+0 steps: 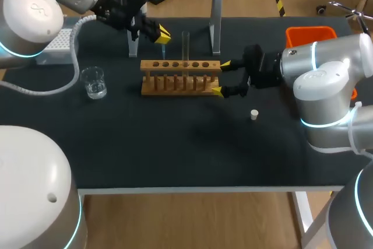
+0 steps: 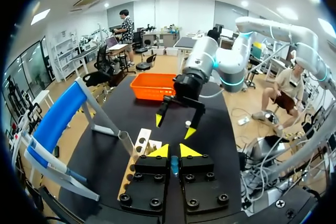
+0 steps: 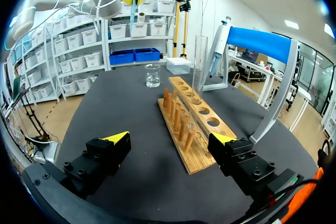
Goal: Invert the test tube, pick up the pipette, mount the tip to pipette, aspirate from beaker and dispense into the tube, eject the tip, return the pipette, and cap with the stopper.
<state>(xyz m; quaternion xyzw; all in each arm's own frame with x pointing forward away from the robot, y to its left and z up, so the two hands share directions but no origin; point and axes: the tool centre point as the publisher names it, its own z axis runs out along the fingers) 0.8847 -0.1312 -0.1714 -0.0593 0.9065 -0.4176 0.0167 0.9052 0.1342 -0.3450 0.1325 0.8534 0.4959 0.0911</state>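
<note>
My left gripper (image 1: 162,33) hangs behind the light wooden test-tube rack (image 1: 180,77), fingers pinching a small pale-blue plastic tip (image 3: 134,10). My right gripper (image 1: 221,77) is spread wide at the rack's right end; I can't tell if it touches. The clear glass test tube (image 1: 185,45) stands upright in the rack. The small glass beaker (image 1: 93,81) sits left of the rack, and the white stopper (image 1: 254,114) lies near my right arm.

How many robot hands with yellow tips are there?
2. The left hand is above the table behind the rack, holding a blue tip. The right hand is open at the rack's right end. None seem hidden.
</note>
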